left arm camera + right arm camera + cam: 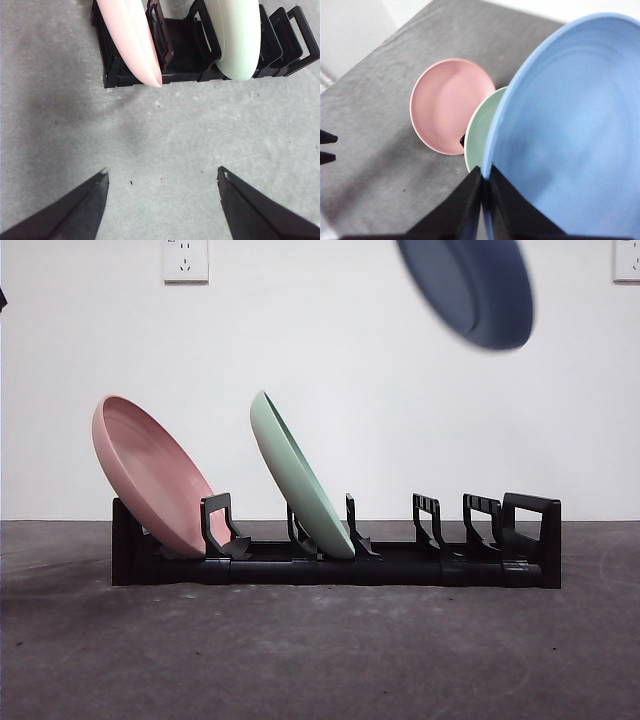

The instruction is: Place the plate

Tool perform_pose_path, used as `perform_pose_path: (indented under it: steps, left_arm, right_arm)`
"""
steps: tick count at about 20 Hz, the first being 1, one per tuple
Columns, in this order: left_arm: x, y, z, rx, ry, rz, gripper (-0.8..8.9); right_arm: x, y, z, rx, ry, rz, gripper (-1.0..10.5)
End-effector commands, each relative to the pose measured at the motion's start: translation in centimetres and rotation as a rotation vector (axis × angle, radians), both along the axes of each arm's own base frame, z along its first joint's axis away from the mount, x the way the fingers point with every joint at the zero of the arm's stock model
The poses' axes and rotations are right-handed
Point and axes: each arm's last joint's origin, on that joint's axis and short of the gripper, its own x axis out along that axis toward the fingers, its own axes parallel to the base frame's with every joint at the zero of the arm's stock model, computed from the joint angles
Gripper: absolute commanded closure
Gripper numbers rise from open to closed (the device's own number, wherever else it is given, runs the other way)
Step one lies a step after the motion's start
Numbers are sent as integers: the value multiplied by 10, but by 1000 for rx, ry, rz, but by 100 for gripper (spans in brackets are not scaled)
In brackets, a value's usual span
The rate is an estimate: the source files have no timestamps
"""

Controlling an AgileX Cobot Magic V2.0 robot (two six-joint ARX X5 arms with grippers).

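Note:
A blue plate (470, 290) hangs tilted high above the right end of the black rack (400, 565), blurred in the front view. My right gripper (483, 172) is shut on the rim of this blue plate (570, 125). It does not show in the front view. In the rack's left slots a pink plate (150, 475) and a green plate (300, 480) lean to the left. My left gripper (162, 172) is open above bare table, a short way in front of the rack (180, 50), and holds nothing.
The rack's dividers (480, 520) to the right of the green plate hold nothing. Grey table surface (320, 660) spreads in front of the rack. A white wall with sockets (185, 260) stands behind it.

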Motion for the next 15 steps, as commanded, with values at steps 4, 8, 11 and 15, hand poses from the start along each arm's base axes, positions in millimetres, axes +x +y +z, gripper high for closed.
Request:
perform_pose_path:
  steps: [4, 8, 11, 15]
  left_arm:
    - [1, 0, 6, -6, -20, -5, 466]
    - [1, 0, 6, -6, -22, -5, 466]
    - [1, 0, 6, -7, -22, -5, 466]
    - [1, 0, 7, -7, -24, -5, 466]
  right_arm:
    - [-64, -18, -47, 40, -177, 17, 931]
    - [-105, -35, -88, -13, -213, -31, 931]
    - [-126, -44, -120, -74, -166, -9, 931]
    - [-137, -40, -157, -185, -24, 70, 931]
